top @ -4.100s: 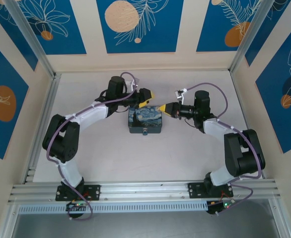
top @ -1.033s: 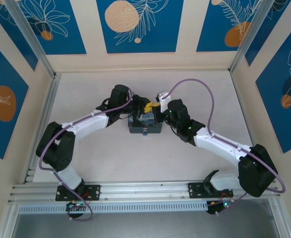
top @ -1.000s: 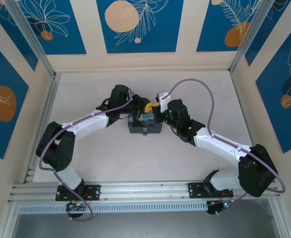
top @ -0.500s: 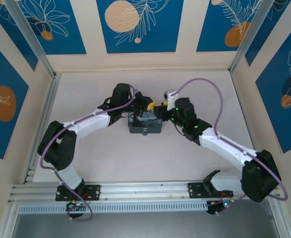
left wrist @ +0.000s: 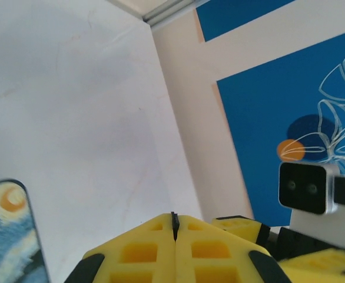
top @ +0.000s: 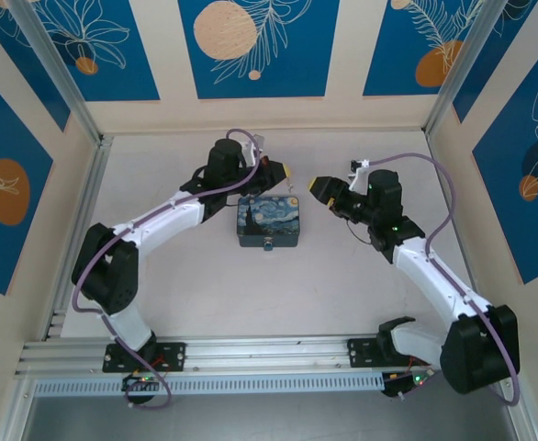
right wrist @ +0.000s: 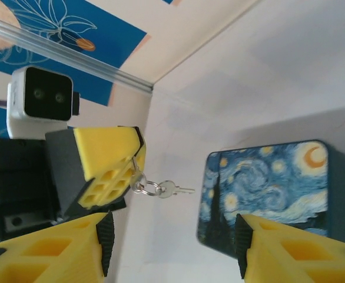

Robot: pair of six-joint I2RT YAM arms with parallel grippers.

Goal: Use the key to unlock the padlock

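Pinching one key (right wrist: 173, 189) by its blade, the L gripper (right wrist: 137, 159) has both yellow fingers pressed tight together. A second key dangles free on a shared ring, blade pointing toward the tin (right wrist: 266, 188) w/o touching it. From above, keys hang just past the tin's far edge, near its right corner, over the table (top: 205, 276). L wrist view: fingertips meet flush, w/ a thin dark sliver sticking out at the seam.

R gripper (top: 317, 186) sits off to the right of the keys, apart from them and from the tin. Its fingers (right wrist: 49, 253) are spread wide w/ nothing between them.

Padlock (top: 269, 244) hangs at the middle of the tin's near side wall, approx. centred. Too small from above to tell if the shackle is closed. Tin lies flat on the table btwn the two arms, painted lid up. Neither gripper is touching the tin or the padlock.
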